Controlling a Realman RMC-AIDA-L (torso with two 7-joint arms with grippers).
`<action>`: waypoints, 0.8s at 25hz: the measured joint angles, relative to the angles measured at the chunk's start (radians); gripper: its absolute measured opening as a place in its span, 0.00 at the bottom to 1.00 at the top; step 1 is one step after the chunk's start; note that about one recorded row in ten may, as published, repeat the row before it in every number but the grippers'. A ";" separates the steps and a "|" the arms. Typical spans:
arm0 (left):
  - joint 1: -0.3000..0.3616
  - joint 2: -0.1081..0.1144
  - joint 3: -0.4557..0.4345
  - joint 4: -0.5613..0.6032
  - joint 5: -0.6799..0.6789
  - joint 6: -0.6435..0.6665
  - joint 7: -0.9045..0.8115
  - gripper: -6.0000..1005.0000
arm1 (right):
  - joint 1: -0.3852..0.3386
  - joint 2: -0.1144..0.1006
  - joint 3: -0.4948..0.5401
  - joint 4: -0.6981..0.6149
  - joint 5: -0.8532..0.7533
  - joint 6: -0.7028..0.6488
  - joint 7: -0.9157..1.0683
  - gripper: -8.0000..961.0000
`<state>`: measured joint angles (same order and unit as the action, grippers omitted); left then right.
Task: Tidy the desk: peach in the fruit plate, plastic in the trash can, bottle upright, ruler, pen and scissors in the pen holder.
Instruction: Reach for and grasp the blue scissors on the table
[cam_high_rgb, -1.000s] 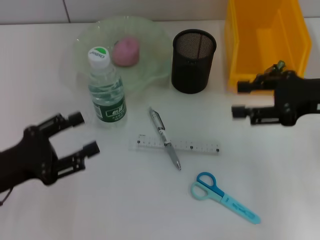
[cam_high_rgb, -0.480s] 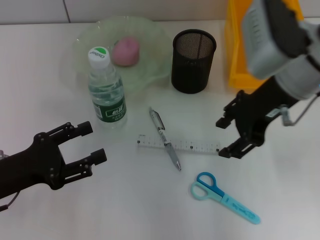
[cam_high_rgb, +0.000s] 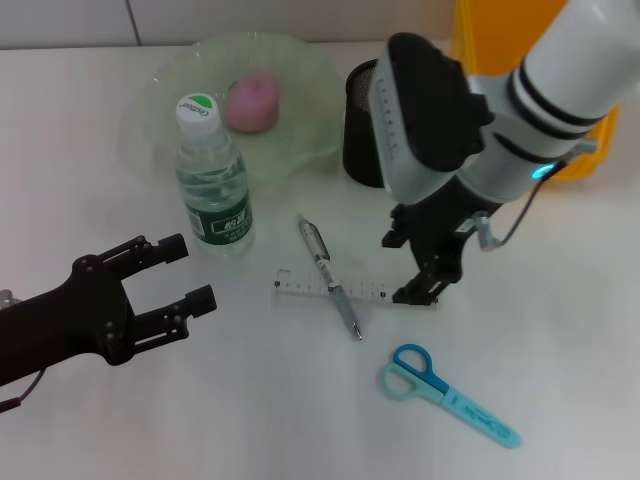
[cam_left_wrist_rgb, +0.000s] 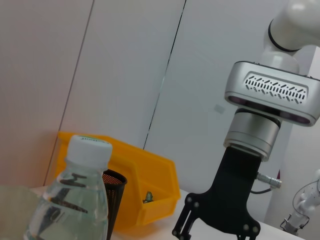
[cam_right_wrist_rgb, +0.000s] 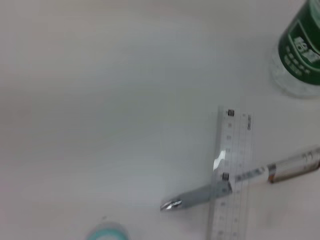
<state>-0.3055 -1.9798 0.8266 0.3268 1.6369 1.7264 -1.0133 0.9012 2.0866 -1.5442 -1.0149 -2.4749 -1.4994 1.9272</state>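
Observation:
The clear ruler (cam_high_rgb: 372, 291) (cam_right_wrist_rgb: 232, 170) lies flat with the silver pen (cam_high_rgb: 322, 255) (cam_right_wrist_rgb: 250, 176) across it. My right gripper (cam_high_rgb: 404, 268) hangs open over the ruler's right end, one finger on each side of it. The blue scissors (cam_high_rgb: 445, 395) lie nearer the front edge. The bottle (cam_high_rgb: 212, 180) (cam_left_wrist_rgb: 75, 200) stands upright with its cap on. The pink peach (cam_high_rgb: 252, 102) rests in the green glass plate (cam_high_rgb: 310, 80). The black mesh pen holder (cam_high_rgb: 358, 130) is partly hidden by my right arm. My left gripper (cam_high_rgb: 182, 274) is open and empty at the front left.
The yellow bin (cam_high_rgb: 490, 30) (cam_left_wrist_rgb: 150, 175) stands at the back right, mostly behind my right arm; a small crumpled scrap (cam_left_wrist_rgb: 148, 197) lies inside it. The left wrist view also shows my right gripper (cam_left_wrist_rgb: 215, 231) beyond the bottle. The scissors' handle (cam_right_wrist_rgb: 107, 232) edges into the right wrist view.
My right arm has swung from the yellow bin leftward and down to the ruler's right end. My left gripper has crept slightly to the right.

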 joint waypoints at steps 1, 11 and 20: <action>0.000 0.000 0.000 0.000 0.000 0.000 0.000 0.78 | 0.005 0.001 -0.014 0.012 0.007 0.016 0.000 0.71; -0.004 -0.002 -0.001 0.000 0.000 -0.012 -0.002 0.78 | 0.037 0.005 -0.104 0.086 0.055 0.111 0.003 0.70; -0.004 -0.007 -0.001 0.000 0.000 -0.016 -0.002 0.78 | 0.038 0.006 -0.164 0.122 0.092 0.183 0.006 0.69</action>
<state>-0.3099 -1.9869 0.8252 0.3268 1.6368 1.7102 -1.0156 0.9390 2.0927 -1.7083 -0.8926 -2.3832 -1.3168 1.9334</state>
